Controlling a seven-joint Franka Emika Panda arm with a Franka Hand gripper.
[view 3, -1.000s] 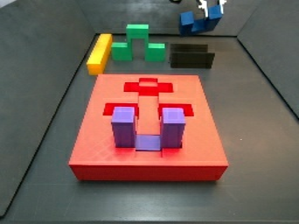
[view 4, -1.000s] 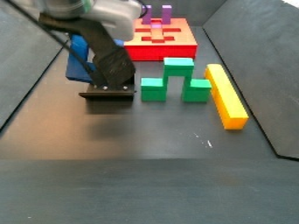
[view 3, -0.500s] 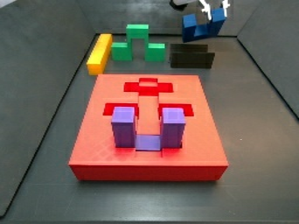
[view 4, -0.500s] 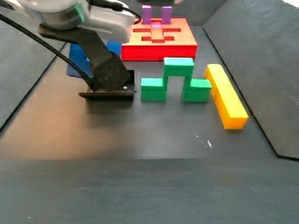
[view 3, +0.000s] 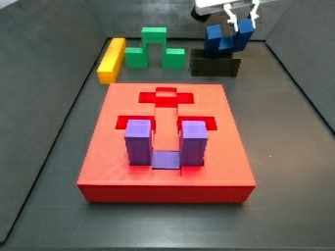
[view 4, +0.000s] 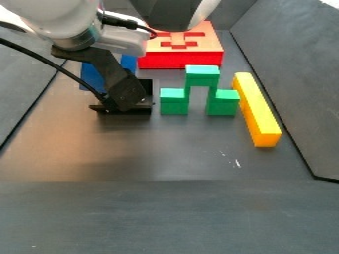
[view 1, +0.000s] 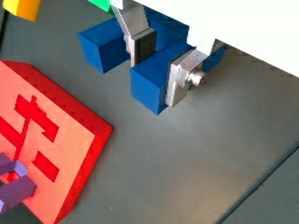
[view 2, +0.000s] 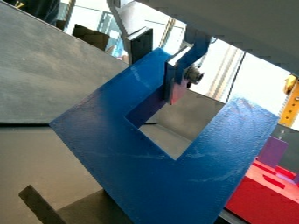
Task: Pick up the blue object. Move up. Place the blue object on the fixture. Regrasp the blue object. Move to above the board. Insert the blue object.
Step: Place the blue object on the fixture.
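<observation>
Tool (view 1: 156,59) grips the blue object (view 1: 140,66) just above the fixture (view 3: 215,66).

We see the gripper (view 1: 158,54) above the fixture | flat silver plate fingers (view 1: 184,77), dark pads, a round screw | white rounded arm links (view 4: 59,15) | black cables alongside

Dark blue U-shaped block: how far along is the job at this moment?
Pickup looks done: the hand grips one prong of the dark blue U-shaped block, tilted over the black fixture at the far end of the floor. In hand: setting it onto the fixture; whether it touches yet is unclear. Left: regrasp, move above the red board, and insert. The violet U-shaped block already sits in the board.
</observation>
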